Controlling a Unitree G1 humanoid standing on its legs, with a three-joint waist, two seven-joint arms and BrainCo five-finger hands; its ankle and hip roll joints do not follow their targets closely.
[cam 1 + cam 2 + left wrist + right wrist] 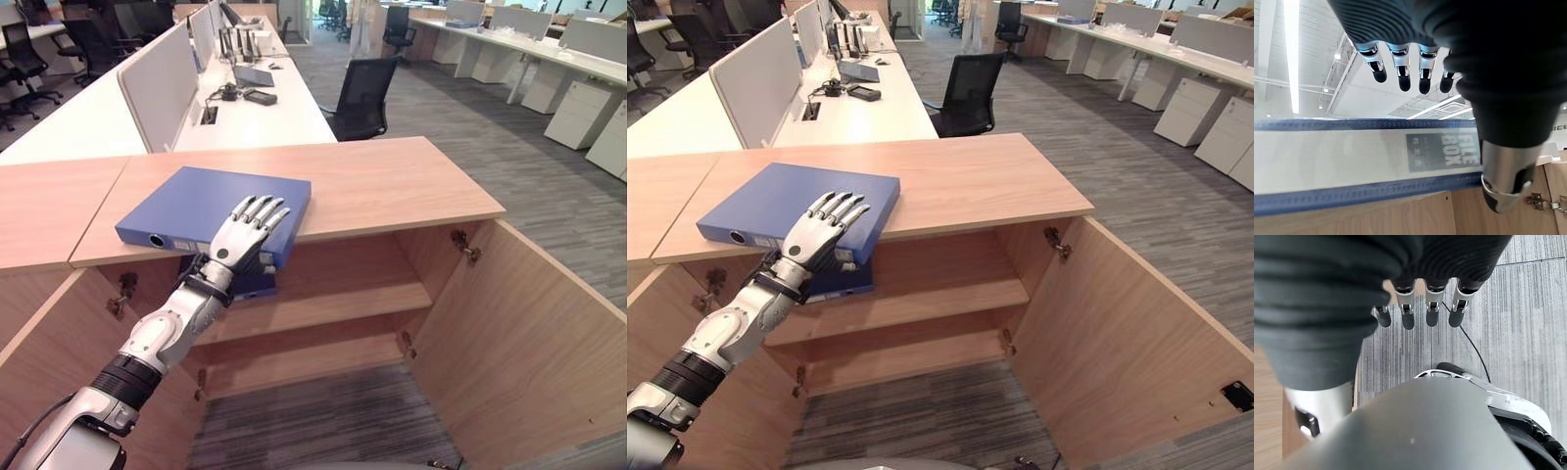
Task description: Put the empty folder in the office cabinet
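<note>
A blue folder (211, 206) lies flat on the wooden cabinet top (392, 186), its white-labelled spine (1352, 156) jutting a little over the front edge. My left hand (240, 235) reaches over that spine with straight fingers (1403, 73) spread above the cover and the thumb (1506, 181) down at the spine's lower edge; it is open. Below, the cabinet stands with both doors swung out and mostly bare shelves (323, 305). A second blue item (257, 285) shows just under the top, behind my wrist. My right hand (1432, 316) hangs open over the carpet.
The right cabinet door (529, 333) stands wide open towards me, the left door (49, 343) likewise. Behind the cabinet are white desks with a partition (162, 83) and a black office chair (362, 98). White drawer units (583, 113) stand at the far right.
</note>
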